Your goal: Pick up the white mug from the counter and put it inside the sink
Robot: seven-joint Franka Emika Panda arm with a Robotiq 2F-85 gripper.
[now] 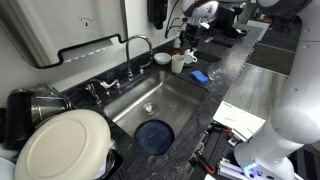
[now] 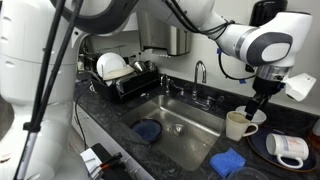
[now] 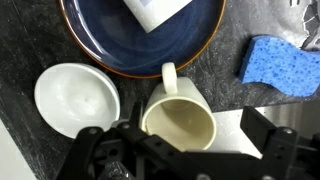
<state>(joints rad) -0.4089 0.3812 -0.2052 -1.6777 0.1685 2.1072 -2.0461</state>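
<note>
White mug (image 2: 238, 125): stands upright on the counter (image 2: 110, 115), just beside the rim of the sink (image 2: 200, 135), not inside it. Handle turned toward the dark blue plate (image 3: 140, 35) in the wrist view.
Gripper (image 2: 258, 104): hovers directly over the mug, released, jaws spread wide to either side of the mug body, no contact visible.
Small white bowl (image 3: 77, 98): sits just beside the mug.
Blue sponge (image 3: 278, 62): lies on the counter near the plate.
Second white cup (image 2: 290, 148): lies on its side on the plate.
Sink: holds one dark blue round dish (image 1: 153, 136); curved faucet (image 1: 135, 45) at the rim.
</note>
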